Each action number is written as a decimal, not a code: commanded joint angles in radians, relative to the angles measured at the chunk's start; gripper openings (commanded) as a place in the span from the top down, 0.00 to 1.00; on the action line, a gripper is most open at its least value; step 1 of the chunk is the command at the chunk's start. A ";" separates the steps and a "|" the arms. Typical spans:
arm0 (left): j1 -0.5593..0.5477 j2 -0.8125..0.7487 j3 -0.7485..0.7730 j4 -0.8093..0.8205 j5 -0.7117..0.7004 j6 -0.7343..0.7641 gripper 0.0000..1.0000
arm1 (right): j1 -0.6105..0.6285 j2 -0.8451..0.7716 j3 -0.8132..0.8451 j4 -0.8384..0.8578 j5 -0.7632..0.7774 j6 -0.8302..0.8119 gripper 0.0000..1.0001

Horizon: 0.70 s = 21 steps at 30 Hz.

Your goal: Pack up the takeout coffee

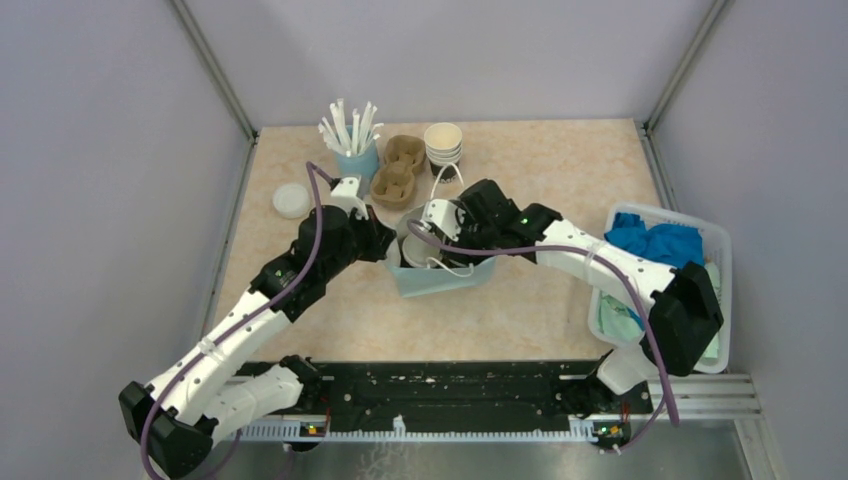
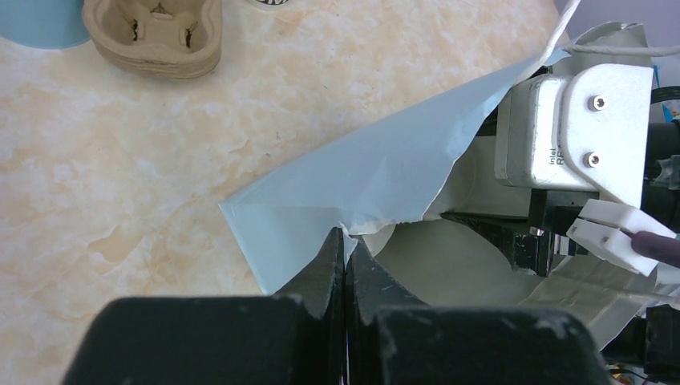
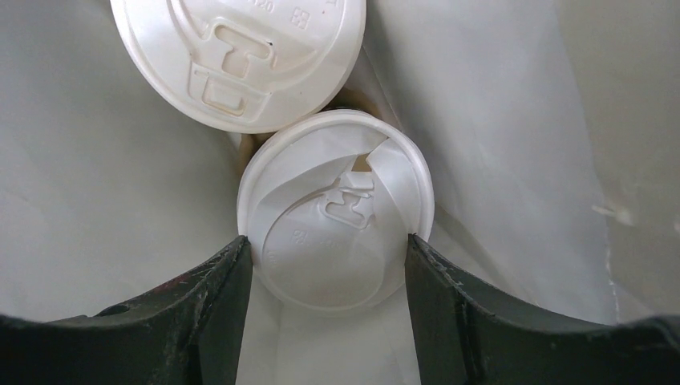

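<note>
I'm looking at a beige marbled table (image 1: 560, 170). Along the far side, left of centre, a blue cup (image 1: 357, 162) of straws stands with two brown pulp carriers (image 1: 392, 185) just to its right. A stack of paper cups (image 1: 443, 143) stands right of those. A white lid (image 1: 291, 200) lies alone further left. A pale blue bag (image 1: 440, 278) sits mid-table, and a clear bin (image 1: 718, 245) is at the right edge.
</note>
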State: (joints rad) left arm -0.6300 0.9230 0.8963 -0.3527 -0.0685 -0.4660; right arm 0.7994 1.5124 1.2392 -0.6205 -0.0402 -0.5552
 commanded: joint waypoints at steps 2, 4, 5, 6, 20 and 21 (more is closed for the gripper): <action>-0.004 0.004 0.049 -0.037 -0.003 -0.006 1.00 | -0.002 0.098 -0.033 -0.136 -0.033 0.071 0.45; -0.004 0.015 0.058 -0.036 0.001 -0.005 1.00 | 0.004 0.087 -0.002 -0.140 -0.038 0.080 0.42; -0.004 0.024 0.066 -0.040 0.001 -0.005 1.00 | 0.011 0.077 0.015 -0.145 -0.040 0.088 0.40; -0.004 0.033 0.075 -0.048 -0.002 -0.007 1.00 | 0.017 0.066 0.035 -0.155 -0.042 0.096 0.37; -0.004 0.130 0.161 -0.129 -0.051 -0.054 1.00 | 0.130 -0.031 0.302 -0.326 0.071 0.298 0.01; -0.004 0.128 0.159 -0.125 -0.048 -0.054 1.00 | 0.131 -0.034 0.321 -0.348 0.079 0.317 0.01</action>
State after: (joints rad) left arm -0.6304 1.0485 1.0279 -0.4641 -0.1062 -0.5079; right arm 0.9165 1.5322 1.4548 -0.8852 -0.0154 -0.3408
